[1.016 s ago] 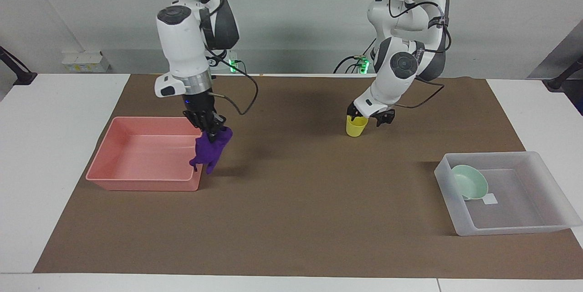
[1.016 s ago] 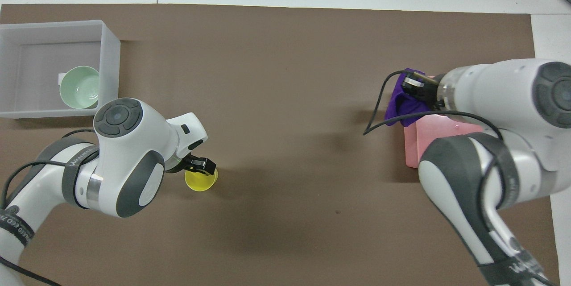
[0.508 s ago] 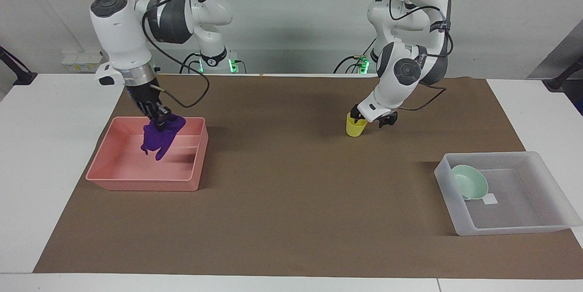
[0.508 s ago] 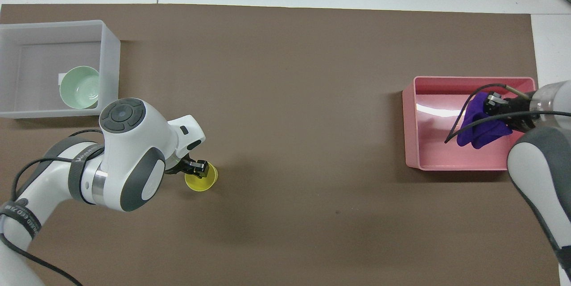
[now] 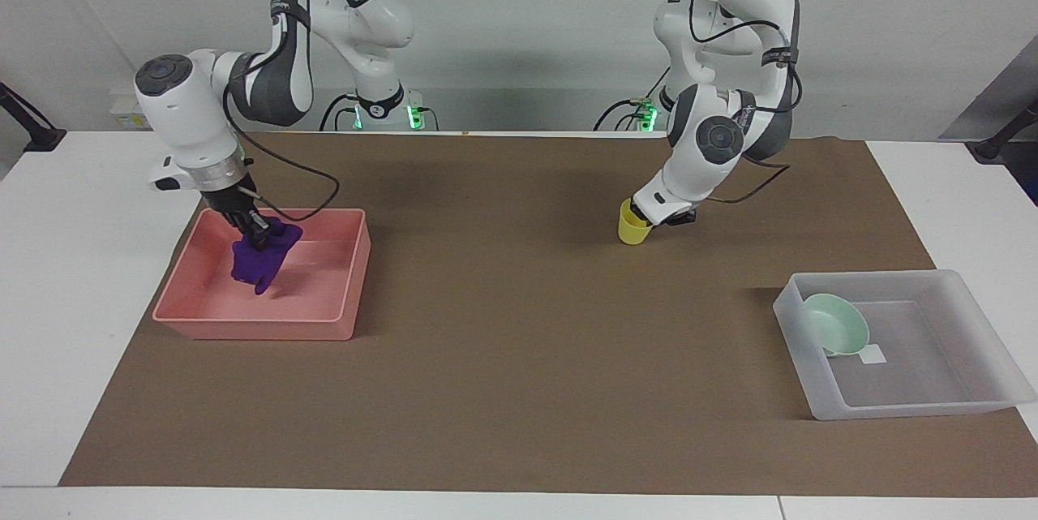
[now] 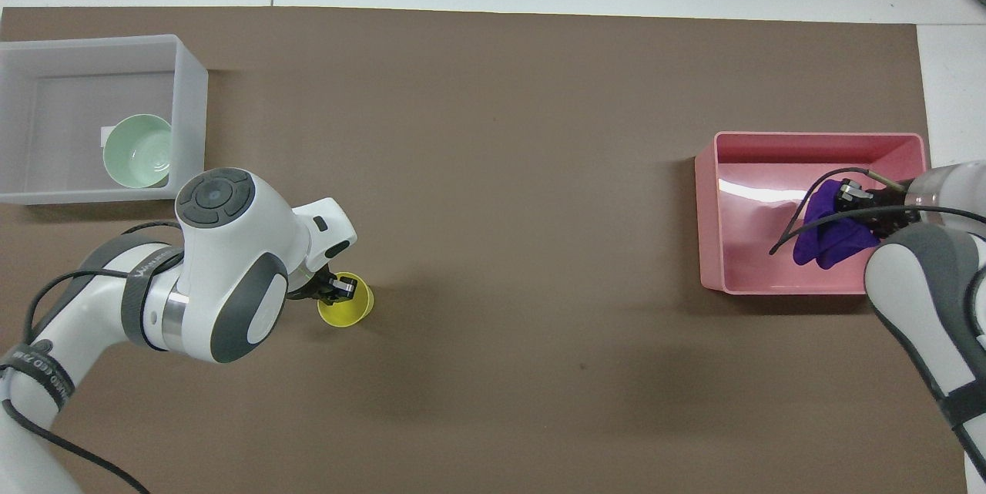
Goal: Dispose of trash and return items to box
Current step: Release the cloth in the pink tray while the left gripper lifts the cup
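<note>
My right gripper (image 5: 258,234) is shut on the purple cloth (image 5: 258,259) and holds it low inside the pink bin (image 5: 251,329); the cloth's hanging end is at or just above the bin's floor. The cloth (image 6: 828,236) also shows in the pink bin (image 6: 770,141) from overhead. My left gripper (image 5: 653,216) is down on the yellow cup (image 5: 631,229), shut on its rim with one finger inside (image 6: 339,290); the cup (image 6: 347,313) stands on the mat, slightly tilted. The mint-green bowl (image 5: 837,324) leans inside the frosted-white box (image 5: 932,406).
A brown mat (image 5: 519,358) covers most of the white table. The box (image 6: 189,116) stands at the left arm's end, farther from the robots than the cup. The pink bin stands at the right arm's end.
My right gripper carried the purple cloth from the bin's inner edge to over the bin and lowered it inside. My left gripper's fingers narrowed onto the cup's rim.
</note>
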Tool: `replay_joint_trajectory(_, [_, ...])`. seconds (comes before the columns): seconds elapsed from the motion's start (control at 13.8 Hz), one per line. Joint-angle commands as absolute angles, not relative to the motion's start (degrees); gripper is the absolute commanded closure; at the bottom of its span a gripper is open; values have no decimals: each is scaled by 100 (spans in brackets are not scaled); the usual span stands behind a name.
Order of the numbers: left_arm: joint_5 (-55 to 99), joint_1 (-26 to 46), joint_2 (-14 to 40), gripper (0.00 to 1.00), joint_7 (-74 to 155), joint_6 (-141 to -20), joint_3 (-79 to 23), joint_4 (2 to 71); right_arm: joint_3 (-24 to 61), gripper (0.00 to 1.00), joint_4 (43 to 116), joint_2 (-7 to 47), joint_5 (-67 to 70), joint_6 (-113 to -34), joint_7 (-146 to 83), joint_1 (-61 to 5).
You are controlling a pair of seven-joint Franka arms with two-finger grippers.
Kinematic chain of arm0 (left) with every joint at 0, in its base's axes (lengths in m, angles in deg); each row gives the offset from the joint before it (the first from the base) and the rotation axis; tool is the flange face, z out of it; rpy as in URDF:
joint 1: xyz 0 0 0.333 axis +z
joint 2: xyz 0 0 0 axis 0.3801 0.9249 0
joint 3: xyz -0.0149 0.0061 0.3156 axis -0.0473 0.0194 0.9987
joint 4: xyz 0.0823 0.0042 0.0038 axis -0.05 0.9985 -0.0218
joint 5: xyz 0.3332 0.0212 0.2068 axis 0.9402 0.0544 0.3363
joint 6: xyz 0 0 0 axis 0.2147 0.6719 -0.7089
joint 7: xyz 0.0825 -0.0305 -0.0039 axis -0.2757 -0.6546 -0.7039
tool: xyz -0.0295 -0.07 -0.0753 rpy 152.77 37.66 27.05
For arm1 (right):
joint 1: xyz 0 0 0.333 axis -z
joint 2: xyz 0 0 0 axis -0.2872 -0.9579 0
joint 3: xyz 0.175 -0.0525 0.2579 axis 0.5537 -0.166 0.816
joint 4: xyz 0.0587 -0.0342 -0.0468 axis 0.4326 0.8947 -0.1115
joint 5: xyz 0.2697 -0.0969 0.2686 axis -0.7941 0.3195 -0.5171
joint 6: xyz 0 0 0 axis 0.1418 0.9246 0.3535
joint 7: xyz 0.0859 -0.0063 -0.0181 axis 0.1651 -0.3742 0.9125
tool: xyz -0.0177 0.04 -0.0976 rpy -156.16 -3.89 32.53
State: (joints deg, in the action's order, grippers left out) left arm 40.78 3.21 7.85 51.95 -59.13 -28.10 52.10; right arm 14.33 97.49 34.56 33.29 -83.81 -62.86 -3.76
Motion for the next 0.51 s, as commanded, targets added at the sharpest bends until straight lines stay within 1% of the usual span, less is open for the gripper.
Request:
replay_joint_trajectory(0.0, [4047,344,680,100,5239,-5639,-2805,5007,1473,0,9763,3487,3355,-8502,-6285,-499])
replay_joint_trajectory(0.15, [4090,431,636,100,5282,-4973,-2752,4437,1482,0,9482,3452,3355,-8467,-6171,-517])
replay_joint_trajectory(0.22, [4178,615,653,100,5300,-4586,-2743,4095,1508,0,9307,3495,3372,-8354,-6162,-517])
replay_joint_trajectory(0.29, [4370,817,662,100,5309,-4278,-2752,3734,1534,0,9079,3548,3373,-8048,-6180,-526])
replay_joint_trajectory(0.44, [4713,1177,715,100,5597,-3951,-2743,3066,1561,0,8290,3488,3373,-7004,-6171,-701])
